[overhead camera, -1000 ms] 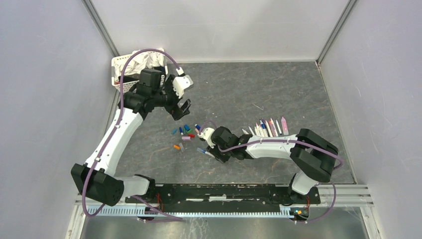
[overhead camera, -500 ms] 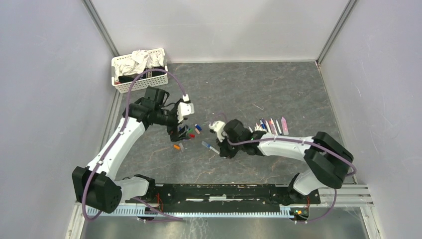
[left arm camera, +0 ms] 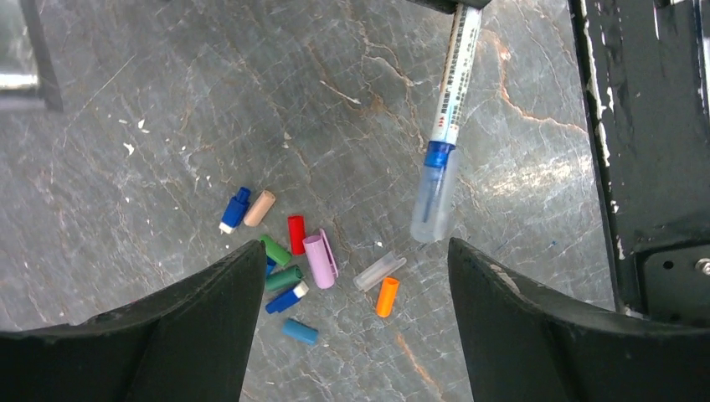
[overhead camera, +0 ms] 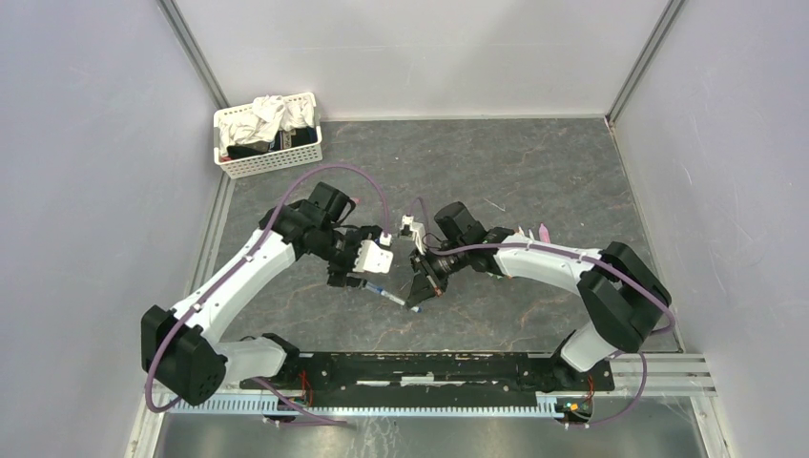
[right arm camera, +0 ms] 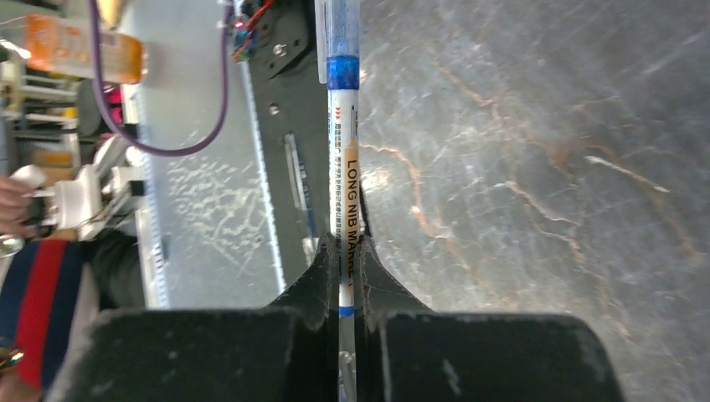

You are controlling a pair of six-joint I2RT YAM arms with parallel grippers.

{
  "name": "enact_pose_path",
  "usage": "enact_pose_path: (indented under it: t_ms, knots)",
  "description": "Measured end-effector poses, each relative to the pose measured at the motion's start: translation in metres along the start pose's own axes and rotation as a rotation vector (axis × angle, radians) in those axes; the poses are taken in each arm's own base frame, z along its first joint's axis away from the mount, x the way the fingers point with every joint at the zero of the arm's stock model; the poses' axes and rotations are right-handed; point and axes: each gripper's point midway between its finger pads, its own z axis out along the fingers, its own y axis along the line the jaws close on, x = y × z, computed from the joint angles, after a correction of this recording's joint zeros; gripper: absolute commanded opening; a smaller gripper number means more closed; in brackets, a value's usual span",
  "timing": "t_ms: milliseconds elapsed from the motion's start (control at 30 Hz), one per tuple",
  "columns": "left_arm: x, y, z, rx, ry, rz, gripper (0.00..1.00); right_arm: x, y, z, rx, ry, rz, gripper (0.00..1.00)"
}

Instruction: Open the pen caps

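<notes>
My right gripper (right arm camera: 343, 247) is shut on a white pen barrel (right arm camera: 343, 167) and holds it off the floor, near the table's middle (overhead camera: 418, 289). The pen's clear cap (left arm camera: 435, 201), over a blue tip, points at my left gripper (left arm camera: 354, 244). That gripper is open, and the cap hangs just ahead of its fingers, touching neither. On the floor under the left gripper lie several loose pen caps: blue (left arm camera: 235, 209), red (left arm camera: 296, 234), lilac (left arm camera: 318, 260), green (left arm camera: 275, 249), orange (left arm camera: 386, 296) and clear (left arm camera: 378, 272). In the top view the left gripper (overhead camera: 355, 278) hides them.
A white basket (overhead camera: 267, 134) of crumpled cloth stands at the back left. A row of pens lies behind the right forearm, with only a pink one (overhead camera: 544, 231) showing well. The black base rail (overhead camera: 429, 367) runs along the near edge.
The right gripper shut on the pen, lifted it and kept its capped end to the left. The left arm swung from near the basket to over the caps, and its jaws narrowed slightly.
</notes>
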Motion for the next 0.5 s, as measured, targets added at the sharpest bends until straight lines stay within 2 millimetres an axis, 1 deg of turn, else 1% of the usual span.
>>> enact_pose_path:
  t_ms: [200, 400, 500]
  knots:
    - [0.003, -0.008, 0.007, 0.049, 0.048, 0.083, 0.77, 0.008, 0.013, 0.004, -0.106, 0.039, 0.073, 0.00]
    - [0.011, -0.026, 0.013, 0.114, 0.079, 0.097, 0.72, 0.005, 0.018, 0.005, -0.147, 0.037, 0.129, 0.00]
    - [0.015, -0.035, 0.015, 0.143, 0.087, 0.090, 0.70, -0.001, 0.021, 0.005, -0.166, 0.020, 0.152, 0.00]
